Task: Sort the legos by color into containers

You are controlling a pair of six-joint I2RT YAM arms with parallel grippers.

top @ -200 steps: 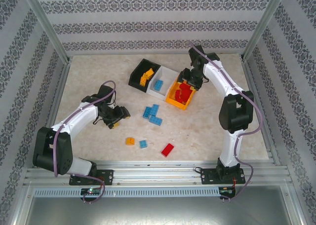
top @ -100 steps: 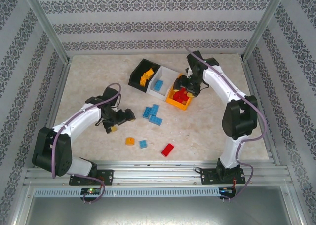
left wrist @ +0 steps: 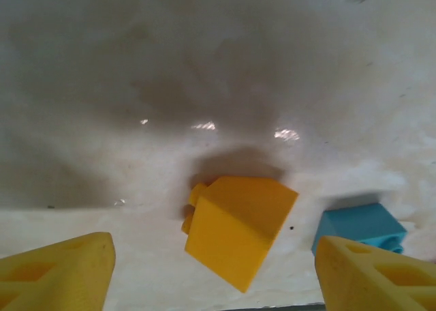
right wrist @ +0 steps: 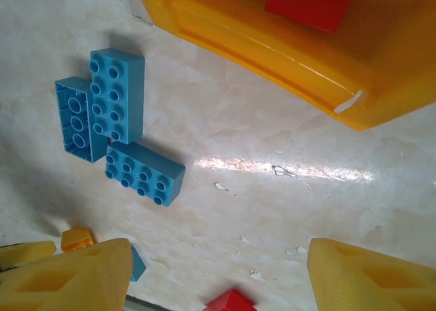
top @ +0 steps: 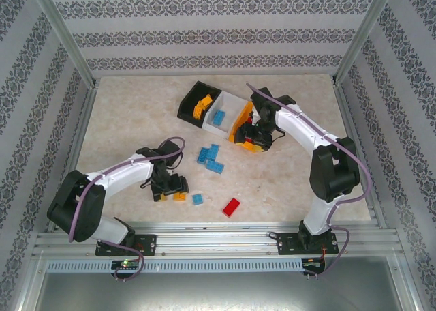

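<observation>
An orange-yellow lego lies on the table between the spread fingers of my left gripper, which is open and touches nothing. From above, the left gripper stands over that lego. A small blue lego lies just right of it. My right gripper hangs open and empty over bare table beside the orange container, which holds red legos. Three blue legos lie clustered on the table. The black container holds orange legos, and the white container holds a blue one.
A loose red lego lies near the front edge, right of the small blue lego. The blue cluster sits mid-table. Metal frame posts and patterned walls enclose the table on three sides.
My left gripper has swung toward the front and right, down over the orange-yellow lego. My right gripper has moved left and nearer, off the top of the orange container.
</observation>
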